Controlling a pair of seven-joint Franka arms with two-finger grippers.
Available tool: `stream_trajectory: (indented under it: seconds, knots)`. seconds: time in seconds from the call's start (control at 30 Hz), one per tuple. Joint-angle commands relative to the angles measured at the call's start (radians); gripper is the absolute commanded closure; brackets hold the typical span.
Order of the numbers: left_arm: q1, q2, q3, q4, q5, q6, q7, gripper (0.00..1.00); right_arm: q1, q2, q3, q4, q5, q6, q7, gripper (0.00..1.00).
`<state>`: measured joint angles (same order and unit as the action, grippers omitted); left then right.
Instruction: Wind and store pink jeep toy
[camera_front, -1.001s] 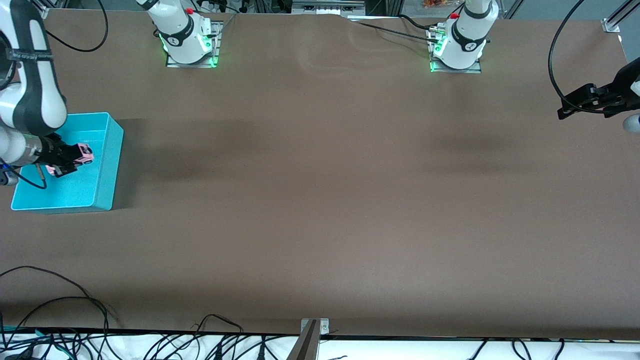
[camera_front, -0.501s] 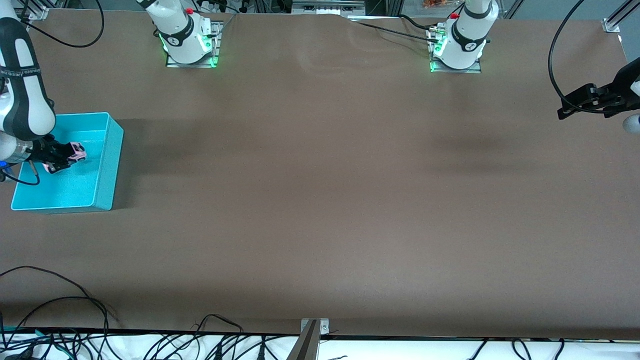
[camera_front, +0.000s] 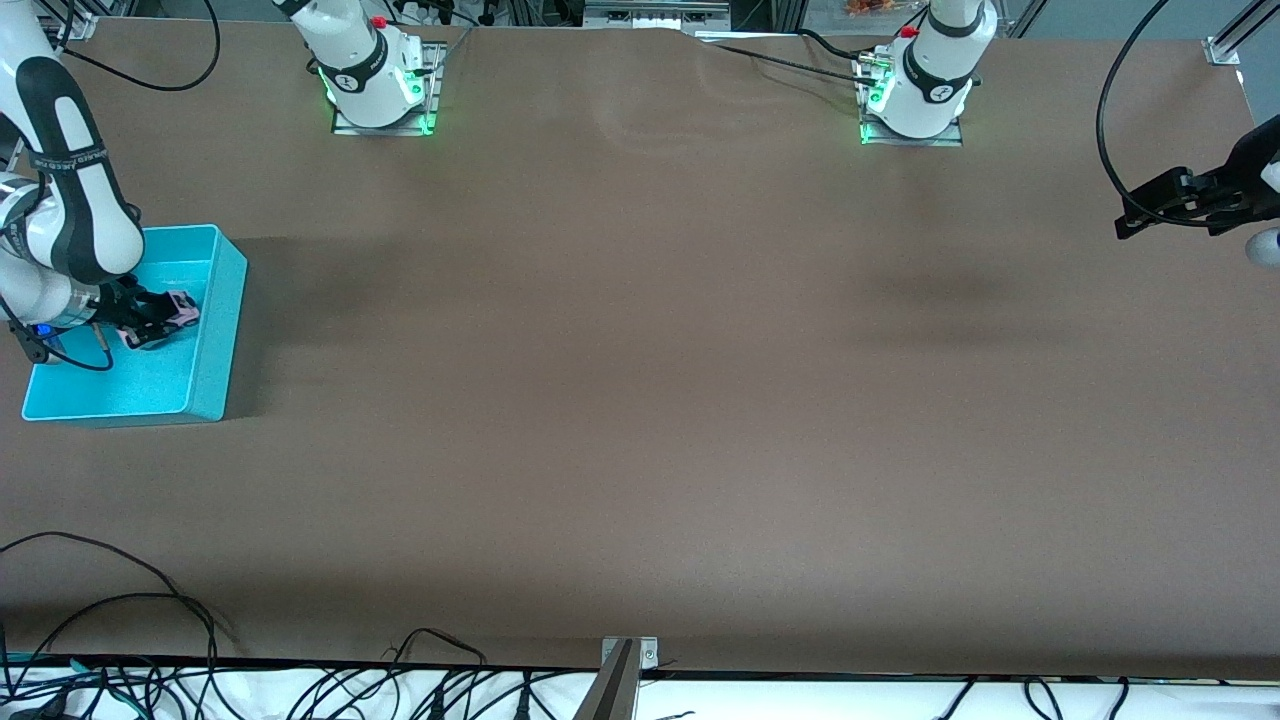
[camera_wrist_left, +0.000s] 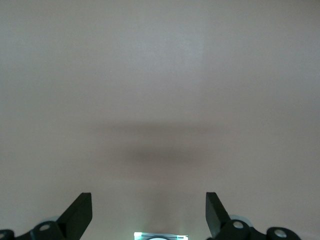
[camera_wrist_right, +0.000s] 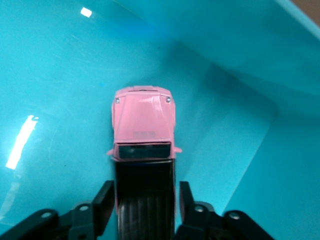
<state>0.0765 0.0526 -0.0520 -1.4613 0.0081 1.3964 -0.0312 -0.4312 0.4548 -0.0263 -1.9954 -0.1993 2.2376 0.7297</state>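
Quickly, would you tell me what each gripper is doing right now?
Left gripper: open, holding nothing, over bare table.
Right gripper: around the jeep inside the bin; grip cannot be told.

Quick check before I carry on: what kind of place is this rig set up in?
Most likely a robotics lab bench, not a home. Two Franka arms are bolted to a brown-covered table, loose cables trail along its edge, and the right gripper is around a pink jeep inside a cyan bin. The left gripper waits open.
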Motion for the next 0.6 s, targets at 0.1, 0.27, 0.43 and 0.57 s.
stream_trajectory:
  seconds: [0.1, 0.27, 0.43, 0.57]
  knots:
    - [0.005, 0.009, -0.002, 0.022, -0.016, -0.017, -0.007, 0.00, -0.008, -0.031, 0.022, 0.000, -0.008, -0.029, 0.002, 0.00]
    - [0.005, 0.010, 0.000, 0.022, -0.016, -0.017, -0.007, 0.00, -0.006, -0.088, 0.052, 0.044, -0.009, -0.130, -0.013, 0.00]
    - [0.005, 0.010, 0.000, 0.022, -0.014, -0.017, -0.007, 0.00, -0.006, -0.105, 0.115, 0.168, -0.008, -0.332, 0.002, 0.00]
    - [0.005, 0.009, -0.002, 0.022, -0.014, -0.017, -0.007, 0.00, -0.006, -0.105, 0.160, 0.300, -0.008, -0.490, 0.033, 0.00]
